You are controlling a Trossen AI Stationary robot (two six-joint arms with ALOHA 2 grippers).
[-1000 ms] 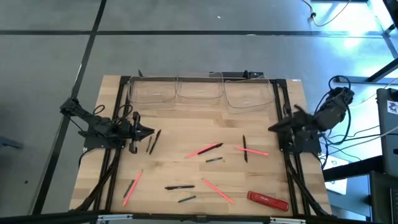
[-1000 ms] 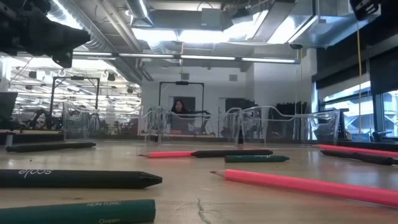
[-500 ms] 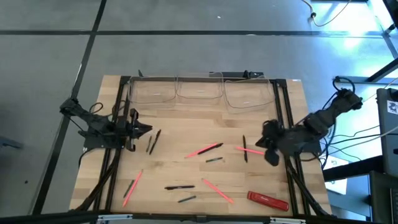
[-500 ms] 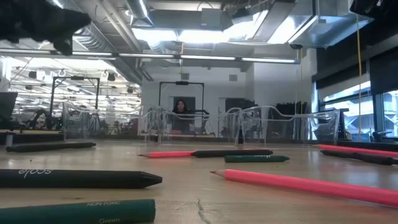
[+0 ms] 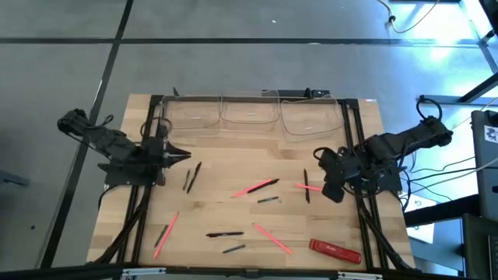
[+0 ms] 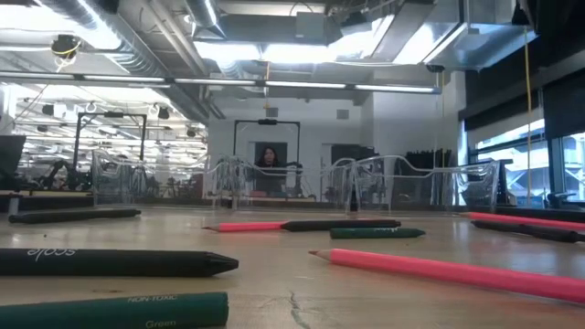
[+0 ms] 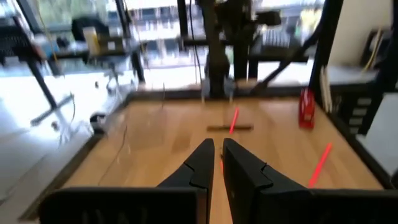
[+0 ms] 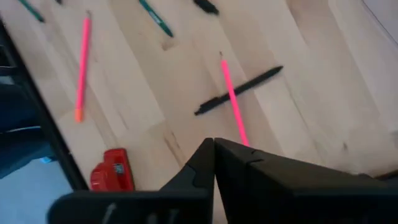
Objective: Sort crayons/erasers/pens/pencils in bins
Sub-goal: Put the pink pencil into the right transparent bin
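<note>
Thin sticks lie scattered on the wooden table: pink ones, black ones and short grey-green ones. Three clear bins stand in a row along the far edge. My left gripper hangs shut above the table's left side, pointing toward the right, with nothing in it. My right gripper is shut and tipped downward above the right side. It is next to a pink stick that lies across a black one.
A wide flat red bar lies at the near right. Black frame rails run along the left, right and far sides of the table. A person sits in the room behind the bins.
My left gripper has risen, leaving the top of the low view. My right gripper has swung in from the right rail toward the table's middle and tipped from nearly level to pointing steeply down, rolling as it went. No stick has moved.
</note>
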